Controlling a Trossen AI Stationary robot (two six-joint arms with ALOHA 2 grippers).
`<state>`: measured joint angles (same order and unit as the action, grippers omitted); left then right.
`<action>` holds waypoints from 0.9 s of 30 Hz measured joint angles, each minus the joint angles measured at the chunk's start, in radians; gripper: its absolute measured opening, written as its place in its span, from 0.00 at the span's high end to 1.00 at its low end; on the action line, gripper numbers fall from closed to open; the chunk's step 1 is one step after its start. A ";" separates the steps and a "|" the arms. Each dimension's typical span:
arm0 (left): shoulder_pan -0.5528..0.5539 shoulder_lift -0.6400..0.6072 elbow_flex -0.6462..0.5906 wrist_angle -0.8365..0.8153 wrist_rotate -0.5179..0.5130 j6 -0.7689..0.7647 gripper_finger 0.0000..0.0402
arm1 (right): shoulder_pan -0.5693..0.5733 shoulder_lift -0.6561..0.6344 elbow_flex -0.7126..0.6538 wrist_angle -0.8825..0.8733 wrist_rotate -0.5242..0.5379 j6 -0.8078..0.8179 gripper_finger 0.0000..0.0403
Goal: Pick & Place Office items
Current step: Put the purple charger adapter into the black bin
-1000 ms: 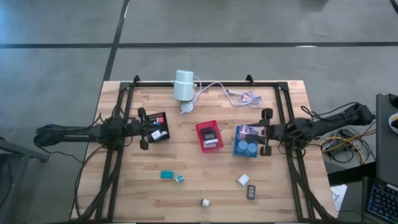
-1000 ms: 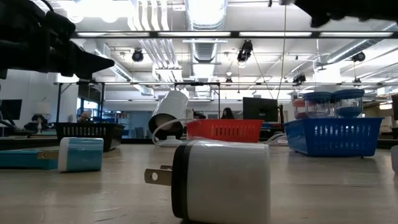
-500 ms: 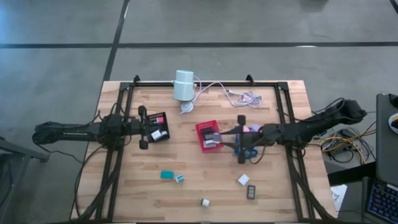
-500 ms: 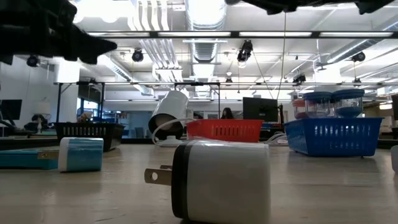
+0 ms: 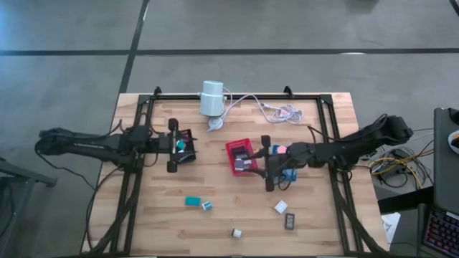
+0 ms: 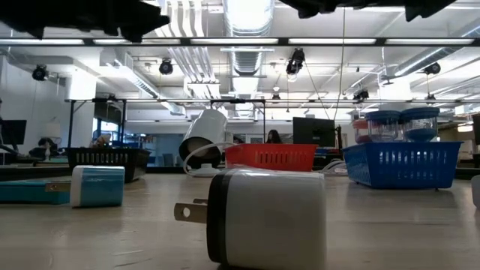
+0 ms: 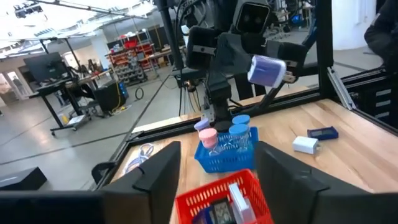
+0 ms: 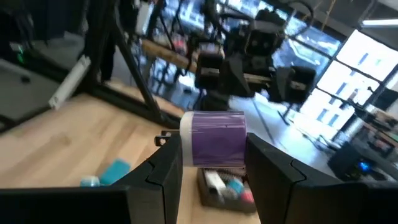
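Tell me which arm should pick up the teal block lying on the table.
Probably left. Its tool is open and empty beside the black tray, nearer the teal block. The right tool is shut on a purple and white charger near the red tray.

A wooden worktop (image 5: 215, 215) is shown, framed by black rails. On it are set a black tray (image 5: 183, 143), a red tray (image 5: 237, 152), a blue tray (image 5: 287, 172), a white cylinder (image 5: 211, 98) with cables (image 5: 276, 110), a teal block (image 5: 192, 201), a white charger (image 5: 280, 207) and a black piece (image 5: 290, 221).
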<state>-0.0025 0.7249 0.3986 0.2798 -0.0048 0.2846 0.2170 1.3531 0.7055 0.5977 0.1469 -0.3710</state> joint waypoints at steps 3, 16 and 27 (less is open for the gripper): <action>-0.001 0.078 0.070 0.002 0.000 -0.008 0.44 | -0.009 0.016 0.002 0.047 -0.026 0.029 0.67; -0.008 0.382 0.276 -0.004 0.000 -0.014 0.37 | -0.096 0.096 0.006 0.215 -0.076 0.213 0.67; -0.008 0.487 0.363 0.007 0.091 -0.038 0.27 | -0.103 0.104 0.006 0.227 -0.077 0.186 0.67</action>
<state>-0.0109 1.2117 0.7620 0.2870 0.0864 0.2470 0.1143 1.4571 0.7113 0.8246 0.0697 -0.1846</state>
